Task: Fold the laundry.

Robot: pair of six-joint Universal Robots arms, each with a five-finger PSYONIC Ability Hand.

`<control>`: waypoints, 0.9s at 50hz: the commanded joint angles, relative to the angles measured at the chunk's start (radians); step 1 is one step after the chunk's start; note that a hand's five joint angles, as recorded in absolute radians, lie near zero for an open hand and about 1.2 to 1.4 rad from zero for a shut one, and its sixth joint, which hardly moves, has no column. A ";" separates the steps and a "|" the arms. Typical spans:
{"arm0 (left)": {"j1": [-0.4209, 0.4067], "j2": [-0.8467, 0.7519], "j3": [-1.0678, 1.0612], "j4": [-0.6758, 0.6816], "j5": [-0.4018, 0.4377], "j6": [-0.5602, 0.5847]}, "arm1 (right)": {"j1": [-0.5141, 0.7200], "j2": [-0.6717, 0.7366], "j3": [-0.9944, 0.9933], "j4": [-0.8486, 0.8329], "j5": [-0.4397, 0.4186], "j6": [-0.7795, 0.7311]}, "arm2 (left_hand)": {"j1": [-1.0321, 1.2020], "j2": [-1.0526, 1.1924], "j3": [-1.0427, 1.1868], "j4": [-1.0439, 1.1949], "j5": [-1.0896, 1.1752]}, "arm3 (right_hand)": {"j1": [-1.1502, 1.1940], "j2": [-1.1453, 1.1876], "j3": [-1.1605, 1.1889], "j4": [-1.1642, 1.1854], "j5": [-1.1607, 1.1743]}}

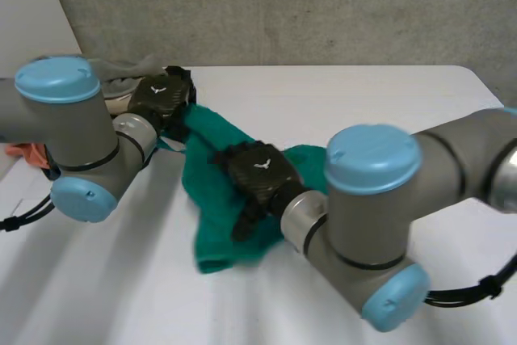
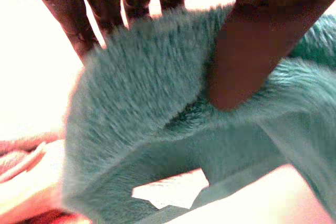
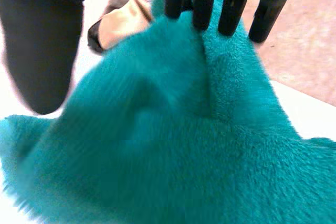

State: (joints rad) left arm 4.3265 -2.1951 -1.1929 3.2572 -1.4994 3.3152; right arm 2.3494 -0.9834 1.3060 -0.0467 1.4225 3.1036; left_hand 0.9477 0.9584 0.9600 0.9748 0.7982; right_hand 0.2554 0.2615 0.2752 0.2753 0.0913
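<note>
**White table, one cloth mid-way, a heap at my far left**

My table (image 1: 363,111) is white and plain. A teal fleece cloth (image 1: 212,191) lies rumpled on it near the middle, in front of me. Toward the far left sits a grey garment (image 1: 121,66) with a beige piece (image 3: 122,22) against it, and an orange cloth (image 1: 28,153) lies near the left edge.

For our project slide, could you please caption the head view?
The left hand pinches the far end of the teal towel while the right hand moves open above its middle.
</note>
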 commanded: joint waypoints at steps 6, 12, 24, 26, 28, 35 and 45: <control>0.038 0.138 -0.080 -0.046 -0.013 0.003 | -0.119 -0.142 -0.008 0.146 -0.011 -0.126 | -0.526 -0.536 -0.538 -0.553 -0.551 | -0.081 -0.087 -0.101 -0.101 -0.091; 0.016 0.343 -0.258 -0.076 -0.015 0.000 | -0.248 -0.199 0.022 0.191 -0.019 -0.236 | -0.499 -0.510 -0.512 -0.527 -0.524 | -0.081 -0.087 -0.101 -0.101 -0.091; -0.145 0.499 -0.654 -0.082 -0.015 0.000 | -0.363 -0.227 0.142 0.194 -0.022 -0.421 | -0.250 -0.260 -0.262 -0.277 -0.275 | -0.081 -0.087 -0.101 -0.101 -0.091; -0.162 0.489 -0.678 -0.077 -0.013 0.001 | -0.366 -0.222 0.162 0.191 -0.022 -0.424 | -0.264 -0.275 -0.277 -0.291 -0.289 | -0.081 -0.087 -0.101 -0.101 -0.091; -0.171 0.454 -0.697 -0.073 -0.012 0.003 | -0.366 -0.218 0.171 0.188 -0.020 -0.422 | -0.267 -0.278 -0.280 -0.295 -0.292 | -0.081 -0.087 -0.101 -0.101 -0.091; -0.177 0.296 -0.679 -0.021 -0.012 0.003 | -0.366 -0.201 0.200 0.171 -0.019 -0.422 | -0.250 -0.260 -0.262 -0.277 -0.275 | -0.081 -0.087 -0.101 -0.101 -0.091; -0.166 0.226 -0.639 0.093 -0.042 0.004 | -0.366 -0.201 0.248 0.130 -0.019 -0.422 | -0.097 -0.108 -0.110 -0.124 -0.122 | -0.079 -0.086 -0.099 -0.099 -0.090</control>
State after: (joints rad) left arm 4.1541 -1.9407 -1.8568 3.2978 -1.5195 3.3181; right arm 1.9834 -1.1836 1.5302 0.1029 1.4037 2.6813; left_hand 0.7114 0.7019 0.7012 0.7031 0.5242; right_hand 0.2224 0.2081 0.2097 0.2098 0.0481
